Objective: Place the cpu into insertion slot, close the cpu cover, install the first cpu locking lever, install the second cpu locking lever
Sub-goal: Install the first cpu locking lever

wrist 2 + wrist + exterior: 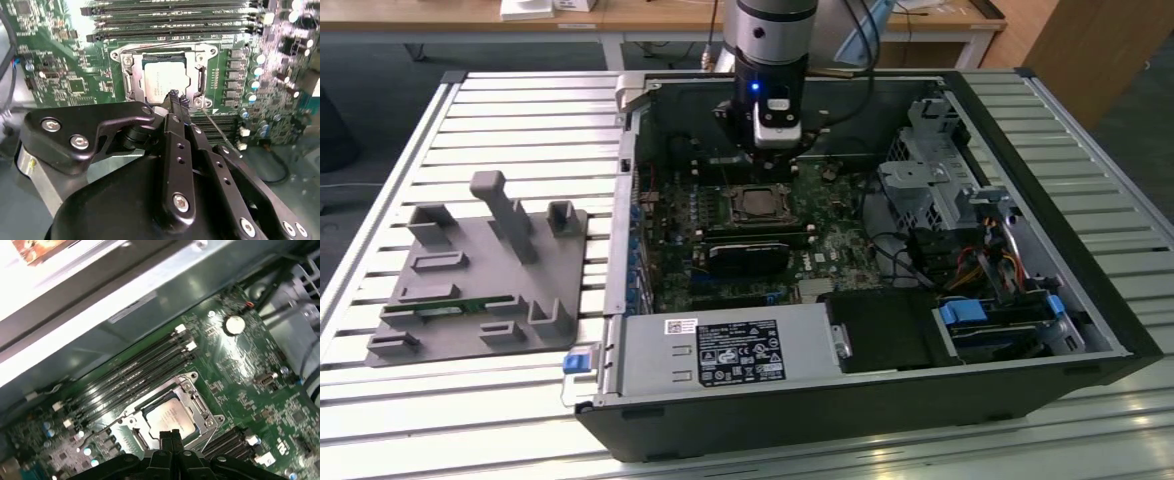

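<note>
The cpu lies flat in the insertion slot on the green board, its pale metal top showing through the window of the cpu cover, which lies down around it. In the first wrist view the cpu sits inside the same silvery cover. My gripper is shut with nothing between its fingers, its tips just above the chip's near edge. A thin metal locking lever sticks out from the socket's corner beside the fingers. In the exterior view my gripper hangs over the cpu inside the open computer case.
Long black memory slots run beside the socket. The case walls ring the board, with a power supply in front and a drive cage with cables at the exterior view's right. A grey fixture plate lies outside, at the exterior view's left.
</note>
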`<action>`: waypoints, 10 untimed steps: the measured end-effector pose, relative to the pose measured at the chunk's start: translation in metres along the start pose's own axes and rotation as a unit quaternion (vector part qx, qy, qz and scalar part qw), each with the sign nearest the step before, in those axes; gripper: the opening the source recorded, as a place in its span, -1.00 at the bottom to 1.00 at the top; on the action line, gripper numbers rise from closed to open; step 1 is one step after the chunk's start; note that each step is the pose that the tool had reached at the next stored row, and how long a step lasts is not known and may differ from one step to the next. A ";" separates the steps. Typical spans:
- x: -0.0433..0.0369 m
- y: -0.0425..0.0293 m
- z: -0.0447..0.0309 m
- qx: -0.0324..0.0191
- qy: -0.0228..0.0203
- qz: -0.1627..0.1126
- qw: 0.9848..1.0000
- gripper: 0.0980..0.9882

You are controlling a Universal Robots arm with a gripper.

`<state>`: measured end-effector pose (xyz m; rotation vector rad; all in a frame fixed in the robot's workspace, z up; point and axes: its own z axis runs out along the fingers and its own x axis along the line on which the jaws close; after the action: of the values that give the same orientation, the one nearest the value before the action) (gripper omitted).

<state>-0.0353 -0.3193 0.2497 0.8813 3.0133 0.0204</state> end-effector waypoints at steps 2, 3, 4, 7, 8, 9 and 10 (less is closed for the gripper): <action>0.0000 0.0000 0.0000 0.000 0.000 -0.018 1.000 -0.98; 0.0000 0.0000 0.0000 0.000 0.000 -0.027 1.000 -0.98; 0.0000 0.0000 0.0000 0.000 0.000 -0.036 0.999 -0.98; 0.0000 0.0000 0.0000 0.000 0.001 -0.063 0.998 -0.98; 0.0000 0.0000 0.0000 0.000 0.001 -0.072 0.997 -0.98; 0.0000 0.0000 0.0000 0.000 0.001 -0.081 0.997 -0.98; 0.0000 0.0000 0.0000 0.000 0.001 -0.091 0.996 -0.98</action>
<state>-0.0353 -0.3193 0.2497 0.6034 3.0823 0.0206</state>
